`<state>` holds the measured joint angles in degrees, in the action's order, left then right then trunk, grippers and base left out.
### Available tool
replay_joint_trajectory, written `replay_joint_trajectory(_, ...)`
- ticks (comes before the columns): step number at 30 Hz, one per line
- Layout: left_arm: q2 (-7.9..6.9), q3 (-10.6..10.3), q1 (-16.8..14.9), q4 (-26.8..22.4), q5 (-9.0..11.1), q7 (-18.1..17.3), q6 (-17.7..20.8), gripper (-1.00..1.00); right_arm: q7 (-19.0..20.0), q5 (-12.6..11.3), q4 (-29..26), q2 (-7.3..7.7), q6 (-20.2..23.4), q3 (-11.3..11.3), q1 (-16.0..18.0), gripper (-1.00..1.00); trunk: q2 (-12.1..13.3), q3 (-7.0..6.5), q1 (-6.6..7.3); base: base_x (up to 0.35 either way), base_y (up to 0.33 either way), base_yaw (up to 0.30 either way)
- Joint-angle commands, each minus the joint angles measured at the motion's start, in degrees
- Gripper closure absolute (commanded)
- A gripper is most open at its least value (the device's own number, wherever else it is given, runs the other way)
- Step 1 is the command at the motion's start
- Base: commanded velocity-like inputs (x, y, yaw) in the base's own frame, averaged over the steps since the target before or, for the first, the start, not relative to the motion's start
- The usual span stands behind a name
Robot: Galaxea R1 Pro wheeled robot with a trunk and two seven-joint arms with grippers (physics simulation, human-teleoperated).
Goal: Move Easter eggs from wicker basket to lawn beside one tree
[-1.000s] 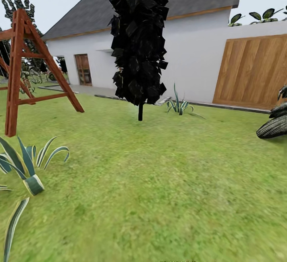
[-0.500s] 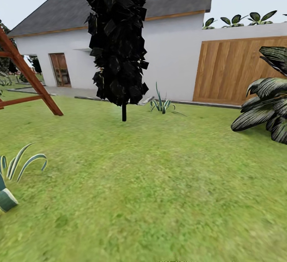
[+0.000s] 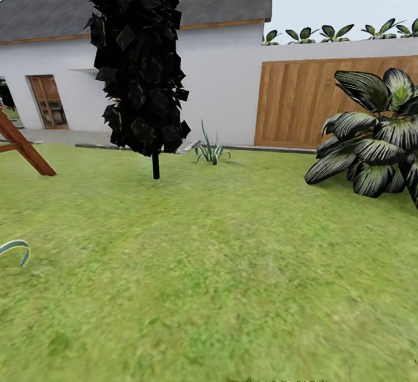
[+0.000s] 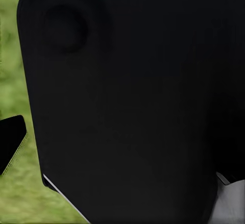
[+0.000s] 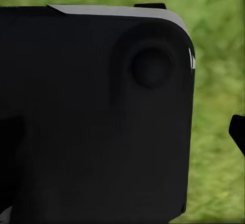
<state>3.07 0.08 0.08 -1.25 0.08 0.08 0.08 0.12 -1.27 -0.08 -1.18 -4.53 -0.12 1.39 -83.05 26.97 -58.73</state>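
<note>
My lawn (image 3: 232, 277) is bright green, mottled with yellower patches. The columnar tree (image 3: 138, 62) ahead is black, stem and all. The house (image 3: 226, 86) has white walls, a dark grey roof and a brown door (image 3: 48, 102). The gate (image 3: 296, 103) is tan planks. The shrub (image 3: 371, 138) has dark green leaves streaked white. The swing frame (image 3: 20, 147) is reddish brown.

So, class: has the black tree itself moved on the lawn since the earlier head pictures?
No. The black tree keeps its place against the house; both slid left together, so the camera turned right.
</note>
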Motion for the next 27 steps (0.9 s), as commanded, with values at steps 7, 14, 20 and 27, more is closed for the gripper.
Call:
replay_joint_trajectory(7, 0.0, 0.0, 0.0, -0.1, 0.0, 0.0, 0.0, -1.0, 0.0, -0.1, 0.1, -0.07, -0.2, 0.0, 0.1, -1.0, 0.0, 0.05, 0.0, 0.0, 0.0, -0.292)
replay_joint_trajectory(14, 0.0, 0.0, 0.0, -0.1, 0.0, 0.0, 0.0, -1.0, 0.0, -0.1, 0.1, -0.05, -0.2, 0.0, 0.0, -1.0, 0.0, 0.05, 0.0, 0.0, 0.0, -0.292)
replay_joint_trajectory(20, 0.0, 0.0, 0.0, -0.1, 0.0, 0.0, 0.0, -1.0, 0.0, -0.1, 0.1, -0.08, -0.2, 0.0, 0.1, -1.0, 0.0, 0.05, 0.0, 0.0, 0.0, -0.292)
replay_joint_trajectory(27, 0.0, 0.0, 0.0, -0.1, 0.0, 0.0, 0.0, -1.0, 0.0, -0.1, 0.1, -0.12, -0.2, -0.1, 0.1, -1.0, 0.0, 0.05, 0.0, 0.0, 0.0, -0.292)
